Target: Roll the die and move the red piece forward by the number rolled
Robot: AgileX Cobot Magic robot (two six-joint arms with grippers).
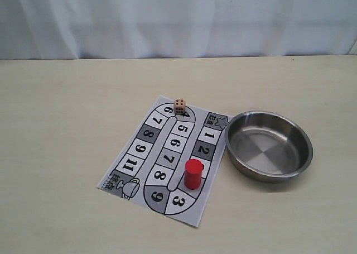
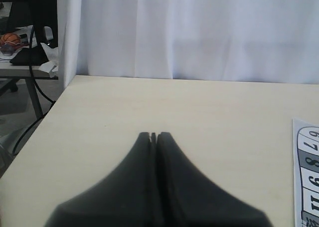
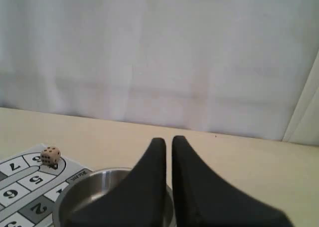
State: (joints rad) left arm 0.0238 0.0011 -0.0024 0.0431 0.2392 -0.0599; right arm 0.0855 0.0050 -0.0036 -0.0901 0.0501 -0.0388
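Your left gripper (image 2: 153, 135) and right gripper (image 3: 166, 139) are both pressed together and empty. The die (image 1: 179, 105) sits on the far end of the board (image 1: 129, 153), at the track's bend. It is well apart from the red piece (image 1: 193, 173), which stands upright between squares 2 and 3. From your right gripper the die lies past the bowl (image 3: 94, 187), toward the table's middle. The left wrist view shows only the board's edge, so your right arm looks nearer. The die is a cube, so you have no long axis to match.

We read this as a lab test cell: bare pale counter (image 1: 67, 153), white curtain (image 1: 167, 19) screening it off, and past the curtain's edge a cluttered side desk (image 2: 22, 70) with black cables (image 2: 32, 47).
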